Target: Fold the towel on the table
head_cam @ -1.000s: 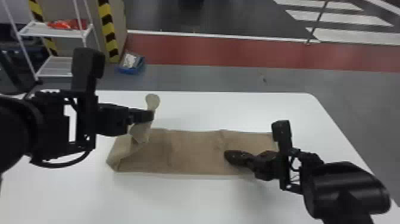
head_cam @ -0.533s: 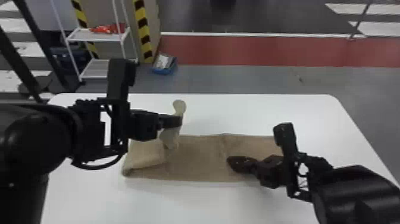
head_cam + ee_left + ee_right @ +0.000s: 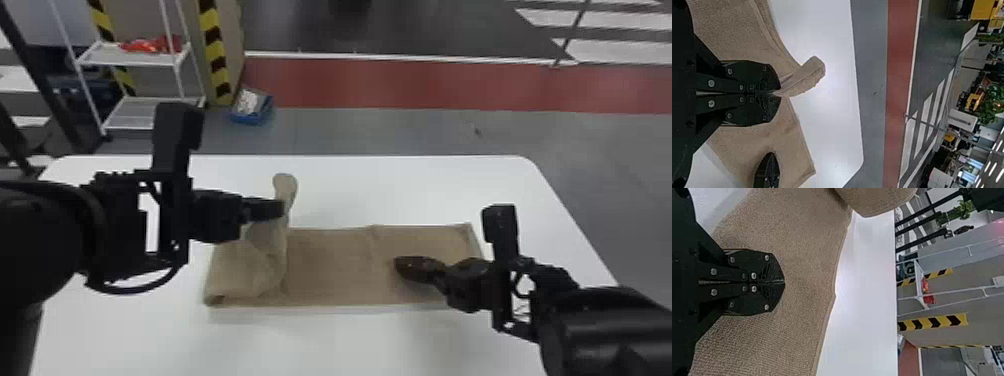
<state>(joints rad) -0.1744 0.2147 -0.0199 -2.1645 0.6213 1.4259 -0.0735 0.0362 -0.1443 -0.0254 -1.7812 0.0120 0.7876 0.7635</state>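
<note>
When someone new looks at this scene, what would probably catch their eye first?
Probably the tan towel stretched across the white table, its left end lifted by the left tool. Next might come the right tool, closed over the towel's right half, and the yellow-and-black striped post beyond the table.

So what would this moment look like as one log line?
left tool: holds towel, part raised; right tool: shut, over towel's right half; rest of towel: on table

From here the towel [image 3: 330, 265] looks like rough, matt cloth, the table [image 3: 400, 195] smooth with a faint sheen, the left gripper [image 3: 280, 209] matt with shiny metal screws [image 3: 711, 83].
</note>
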